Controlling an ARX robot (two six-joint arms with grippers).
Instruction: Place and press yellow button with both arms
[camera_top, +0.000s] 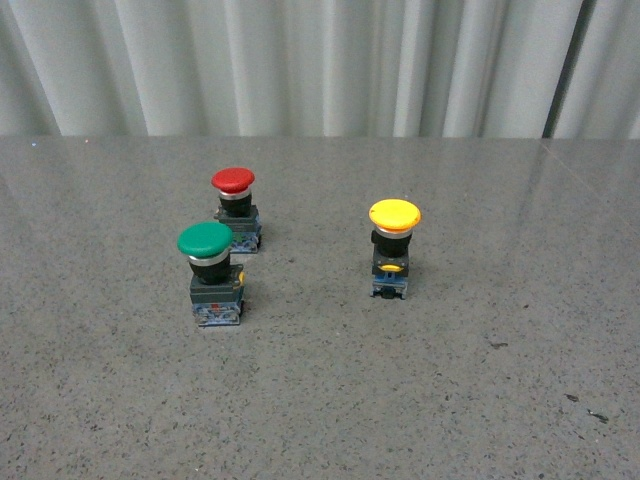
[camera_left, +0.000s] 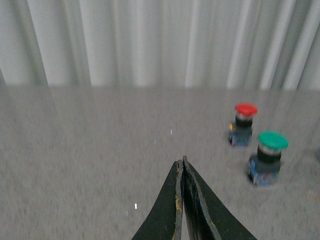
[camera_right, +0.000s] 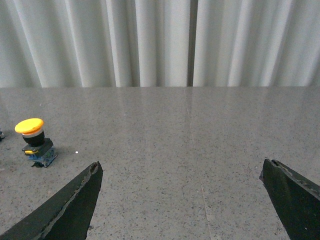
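Where the wrist cameras look out over the grey speckled tabletop (camera_top: 480, 400), the left gripper (camera_left: 181, 170) has its black fingers pressed together with nothing between them, while the right gripper (camera_right: 181, 167) is spread wide and empty. In the front view, the green button (camera_top: 211, 270) stands upright nearest the robot. Slightly farther back and well to its right, the yellow button (camera_top: 393, 245) stands upright by itself, apart from both grippers. The red button (camera_top: 236, 205) sits just behind the green one, and a pale pleated curtain (camera_top: 320, 60) closes off the back.
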